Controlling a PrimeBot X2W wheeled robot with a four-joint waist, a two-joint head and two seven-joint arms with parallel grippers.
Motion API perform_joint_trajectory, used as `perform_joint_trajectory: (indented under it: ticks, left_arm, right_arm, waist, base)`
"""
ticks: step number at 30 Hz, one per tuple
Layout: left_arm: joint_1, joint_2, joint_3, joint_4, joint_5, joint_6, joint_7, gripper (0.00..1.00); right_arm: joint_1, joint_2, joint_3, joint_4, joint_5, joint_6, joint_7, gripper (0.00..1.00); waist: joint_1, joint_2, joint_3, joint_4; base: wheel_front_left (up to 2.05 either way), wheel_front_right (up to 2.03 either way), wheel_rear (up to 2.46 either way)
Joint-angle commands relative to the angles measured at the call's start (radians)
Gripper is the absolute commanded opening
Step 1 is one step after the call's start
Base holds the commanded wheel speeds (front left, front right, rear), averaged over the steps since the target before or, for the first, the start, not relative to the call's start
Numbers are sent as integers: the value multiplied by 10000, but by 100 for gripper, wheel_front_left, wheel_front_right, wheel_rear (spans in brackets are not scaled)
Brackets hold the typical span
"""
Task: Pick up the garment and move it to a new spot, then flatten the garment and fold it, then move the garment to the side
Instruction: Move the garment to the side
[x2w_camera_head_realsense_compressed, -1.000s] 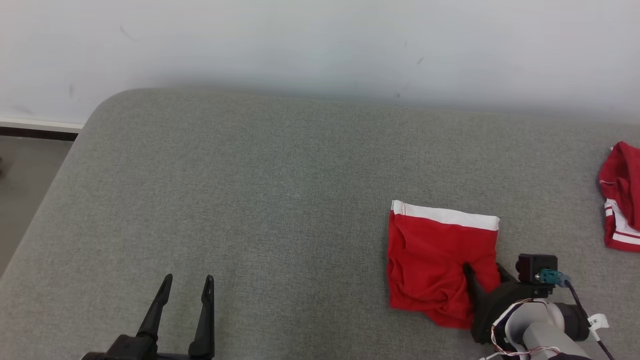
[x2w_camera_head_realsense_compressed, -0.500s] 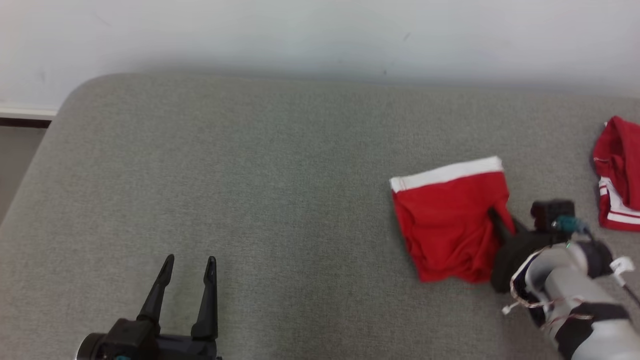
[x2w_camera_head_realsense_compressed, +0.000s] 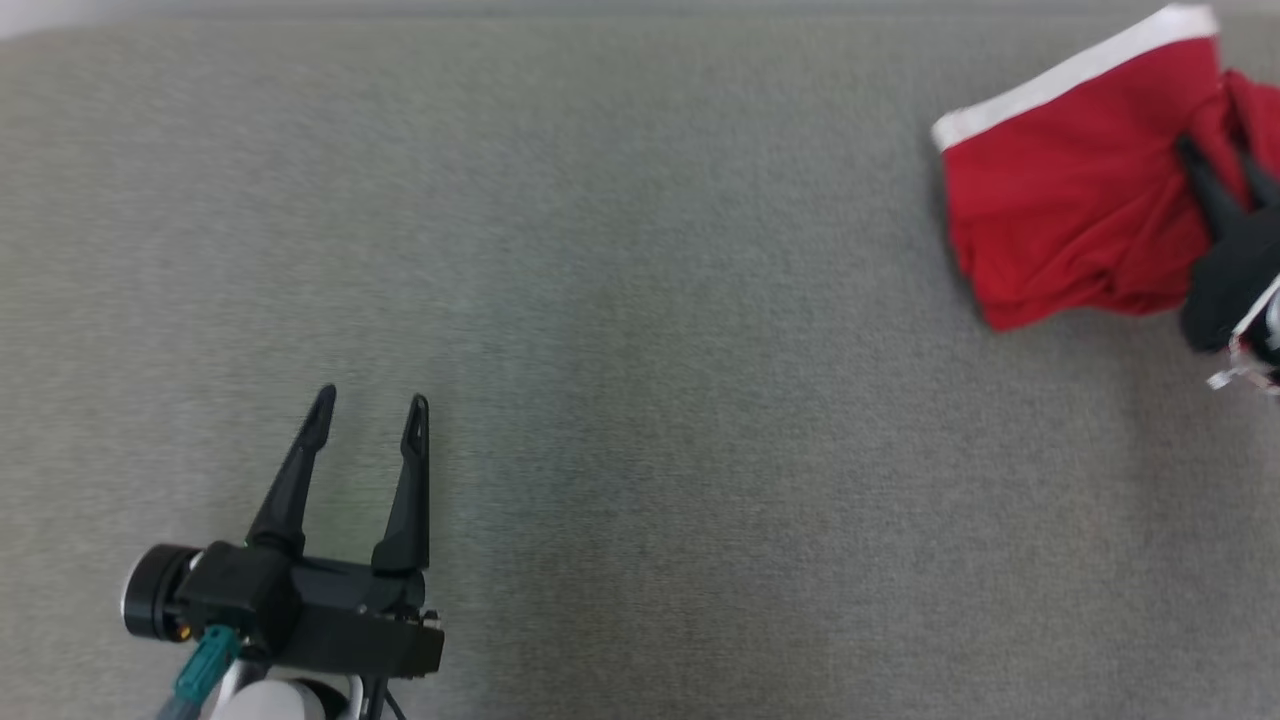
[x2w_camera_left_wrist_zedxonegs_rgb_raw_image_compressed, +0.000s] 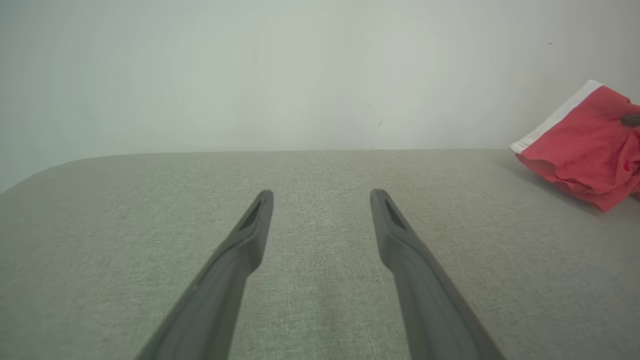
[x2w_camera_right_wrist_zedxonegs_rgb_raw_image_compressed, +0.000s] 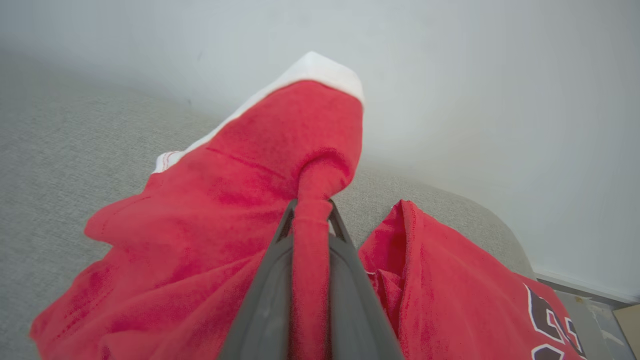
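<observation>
Right wrist view: r. hand (x2w_camera_right_wrist_zedxonegs_rgb_raw_image_compressed: 310, 206) tight on red garment (x2w_camera_right_wrist_zedxonegs_rgb_raw_image_compressed: 225, 210) (2nd garment's (x2w_camera_right_wrist_zedxonegs_rgb_raw_image_compressed: 450, 280) lettering (x2w_camera_right_wrist_zedxonegs_rgb_raw_image_compressed: 545, 312) illegible).

Lighting: bright, even and diffuse, with no glare.

Head view: motion blur throughout. The weave of the grey upholstered cushion (x2w_camera_head_realsense_compressed: 640, 300) is smeared and the left gripper (x2w_camera_head_realsense_compressed: 371, 397) has soft edges.

Left wrist view: the weave is crisp at centre, and the fingers (x2w_camera_left_wrist_zedxonegs_rgb_raw_image_compressed: 250, 235) soften toward 6 o'clock. A faint shadow lies under the red shorts (x2w_camera_left_wrist_zedxonegs_rgb_raw_image_compressed: 580, 155) at 3 o'clock.

Right wrist view: cloth and fingers (x2w_camera_right_wrist_zedxonegs_rgb_raw_image_compressed: 265, 300) nearest the lens are out of focus (wide-angle stretch at the edges). The wall (x2w_camera_right_wrist_zedxonegs_rgb_raw_image_compressed: 500, 100) greys toward 10 o'clock.
</observation>
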Motion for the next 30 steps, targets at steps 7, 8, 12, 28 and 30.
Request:
perform_joint_trajectory:
  ticks: [7,8,12,28,30]
  left_arm:
    - [-711,691,-176,-359,234,20,-27,100]
    - [-758,770,-175,-409,250,20,-25,100]
    - [-802,1156,-105,-698,371,24,-25,100]
    - [-765,1543,-267,-1156,407,64,137,100]
    - [-750,1562,-253,-1196,376,85,153,100]
  right_arm:
    - [-937,-1422,540,-295,493,-4,83,0]
    - [-1012,-1563,555,-258,555,-4,26,0]
    - [-1345,-2063,697,75,749,-5,-64,0]
    - [-2951,-2243,1191,1956,429,-4,-506,0]
    - [-3100,-2149,1182,2293,353,-4,-602,4]
  waist:
    - [-2,-2,2152,-1720]
    - [-2,-2,2242,-1807]
    - [-2,-2,2538,-2192]
    - [-2,-2,2894,-2178]
    - [-2,-2,2911,-2116]
  base:
    - [0,0,0]
    - [0,0,0]
    - [0,0,0]
    - [0,0,0]
    - [0,0,0]
